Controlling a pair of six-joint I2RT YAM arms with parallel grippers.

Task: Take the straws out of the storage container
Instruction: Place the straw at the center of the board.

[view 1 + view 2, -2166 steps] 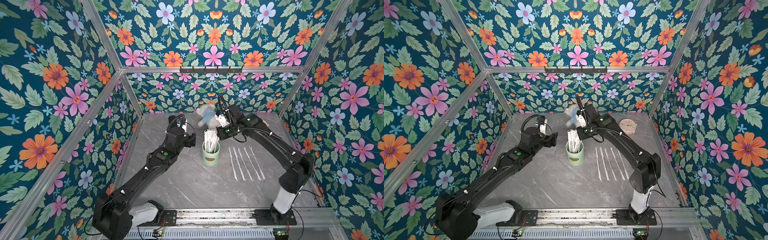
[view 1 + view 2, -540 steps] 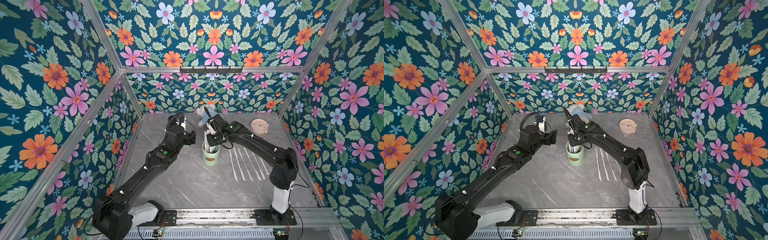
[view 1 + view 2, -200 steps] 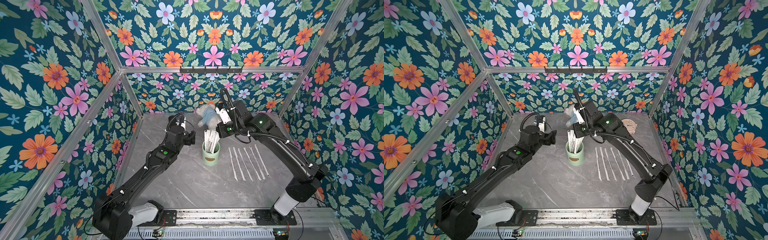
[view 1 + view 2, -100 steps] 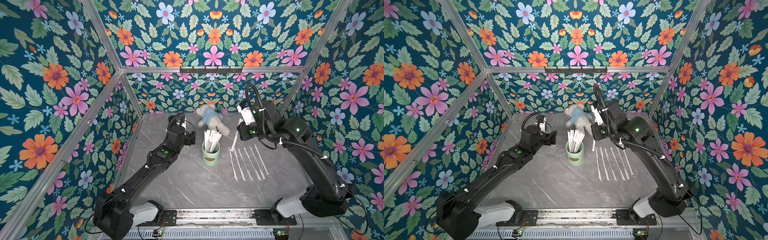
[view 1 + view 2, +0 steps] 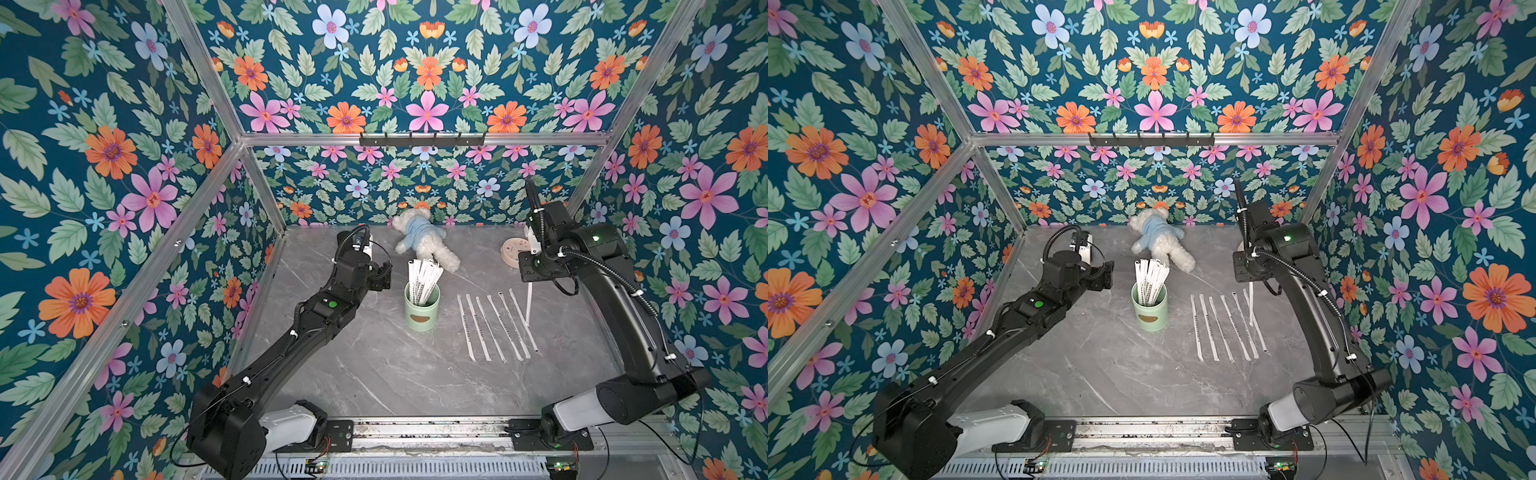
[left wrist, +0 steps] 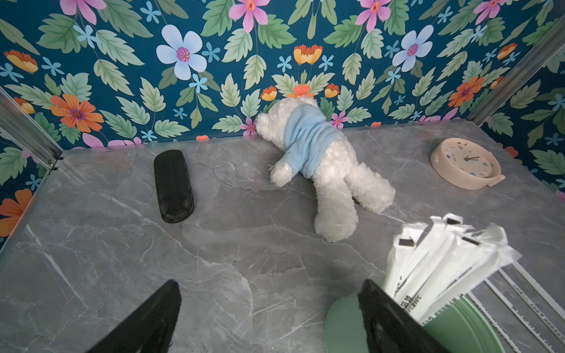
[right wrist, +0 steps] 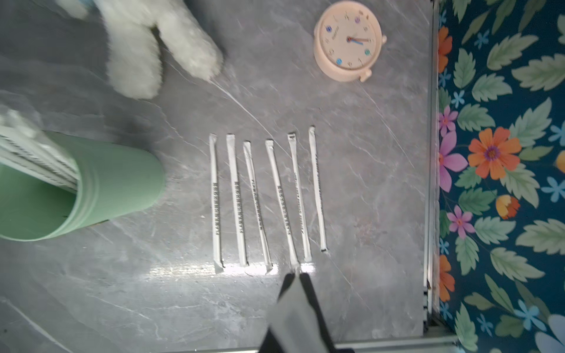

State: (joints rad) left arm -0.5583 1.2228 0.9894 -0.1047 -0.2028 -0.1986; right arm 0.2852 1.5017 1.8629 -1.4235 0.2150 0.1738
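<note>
The storage container, a mint-green cup (image 5: 422, 313) (image 5: 1150, 313), stands mid-table with a bundle of white wrapped straws (image 5: 422, 276) (image 5: 1150, 276) sticking out of it. Several more straws (image 5: 492, 328) (image 7: 260, 198) lie in a row on the table to its right. My right gripper (image 5: 530, 283) (image 7: 295, 279) is shut on one straw (image 5: 528, 303) (image 5: 1251, 303), which hangs down over the right end of that row. My left gripper (image 5: 385, 275) (image 6: 269, 308) stands open just left of the cup (image 6: 342, 324), holding nothing.
A white plush bear in a blue top (image 5: 424, 241) lies at the back wall. A pinkish round clock (image 5: 512, 251) (image 7: 347, 41) sits at the back right, behind my right wrist. A black oblong case (image 6: 173, 183) lies at the back left. Floral walls enclose the table.
My right gripper has swung from above the cup to the right, carrying one straw, and now holds it over the row on the table. The left arm has stayed put.
</note>
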